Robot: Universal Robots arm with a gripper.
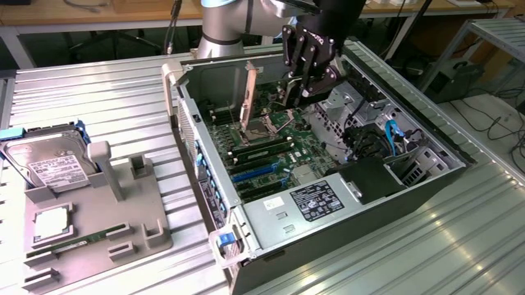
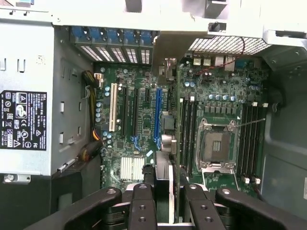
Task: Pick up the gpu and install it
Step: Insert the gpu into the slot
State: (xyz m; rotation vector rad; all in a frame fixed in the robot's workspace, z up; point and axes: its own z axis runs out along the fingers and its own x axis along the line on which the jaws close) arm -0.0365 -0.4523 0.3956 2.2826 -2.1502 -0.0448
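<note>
**Q:** Status? What does the tool have?

**A:** My tool is clamped on the gpu. In the wrist view the card sits edge-on between my fingers.

**Q:** Installed?

**A:** No. Pick-up is done, seating isn't. The gpu hangs inside the open PC case, above the motherboard, apart from it. I judge it's roughly over the gap between the blue slot and the memory slots.

**Q:** Anything around or in the way?

**A:** The CPU socket is just beside it and the power supply is at the case's near end. Blue cables lie toward the exterior view's right. The hard drive and memory stick sit on the grey holder on the desk, well apart.
</note>
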